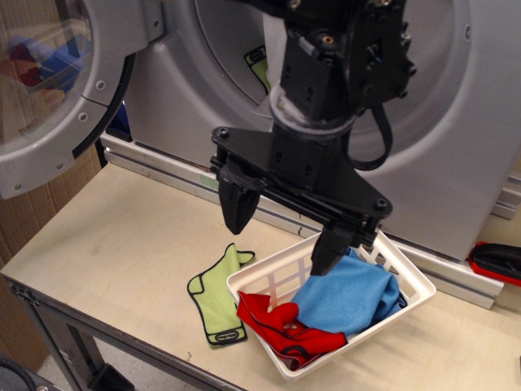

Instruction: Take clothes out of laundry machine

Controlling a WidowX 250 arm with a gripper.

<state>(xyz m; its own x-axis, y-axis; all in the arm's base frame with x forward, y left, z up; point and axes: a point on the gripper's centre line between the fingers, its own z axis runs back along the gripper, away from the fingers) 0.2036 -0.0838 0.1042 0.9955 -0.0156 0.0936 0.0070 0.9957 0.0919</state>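
The gripper [283, 234] hangs with jaws wide and empty over the basket [417, 287], which holds blue [346, 297] and red [285, 330] cloths. Inside the laundry machine [456, 138], apparently one lime-green cloth [258, 65] remains: light, limp, best pinched at a raised fold.

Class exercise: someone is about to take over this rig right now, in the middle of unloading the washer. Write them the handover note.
Gripper: open, empty, hanging above the near-left end of the white basket.
In the basket: a blue cloth and a red cloth, the red one draped over the front rim.
On the table, left of the basket: one lime-green cloth with black edging, lying flat.
Laundry machine: door swung open. Another lime-green piece shows inside the drum, mostly hidden by the arm.
Done: three pieces out. Left: at least that green piece; the rest of the drum is hidden.
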